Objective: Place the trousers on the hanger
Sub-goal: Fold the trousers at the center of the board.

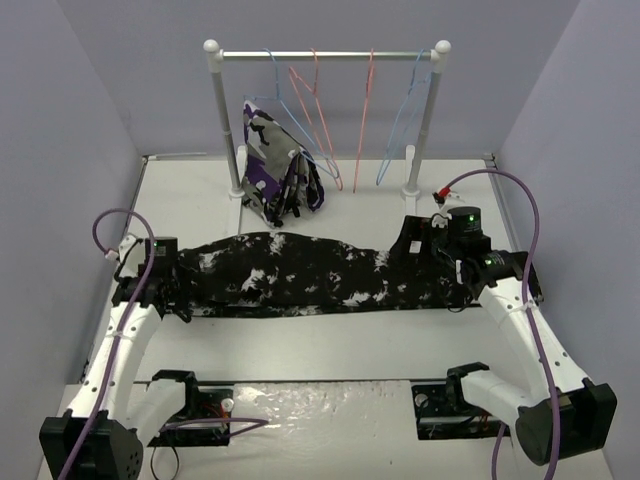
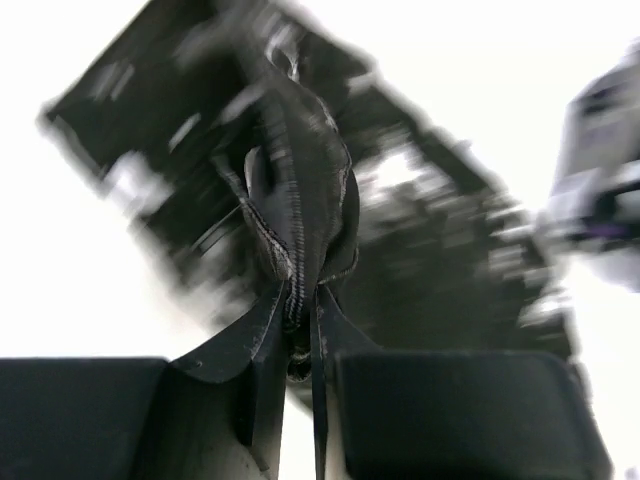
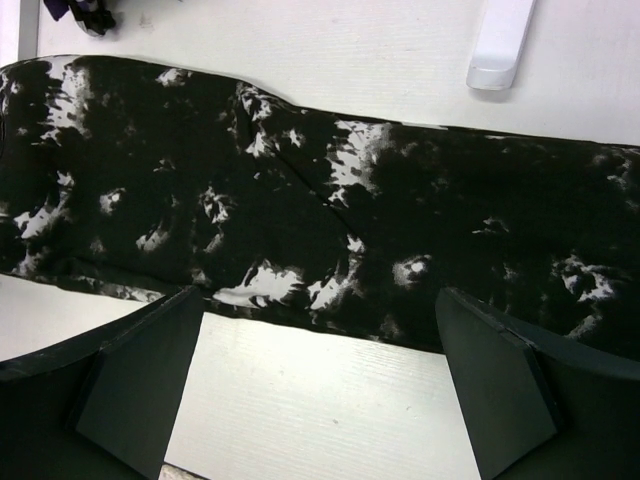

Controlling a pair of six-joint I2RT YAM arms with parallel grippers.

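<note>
The black trousers [image 1: 310, 275] with white splotches lie stretched left to right across the table. My left gripper [image 1: 168, 285] is at their left end. In the blurred left wrist view it [image 2: 302, 300] is shut on a bunched seam of the trousers [image 2: 300, 190]. My right gripper [image 1: 445, 275] is over their right end. In the right wrist view it [image 3: 320, 385] is wide open and empty, above the trousers' near edge [image 3: 330, 220] and bare table. A light-blue hanger [image 1: 405, 110] hangs at the right of the rail.
A white rack [image 1: 325, 54] stands at the back, its foot also in the right wrist view [image 3: 498, 40]. It holds pink-red hangers [image 1: 312, 110] and another blue hanger [image 1: 283, 95]. A purple, white and black garment [image 1: 275, 165] hangs at its left. Grey walls close in both sides.
</note>
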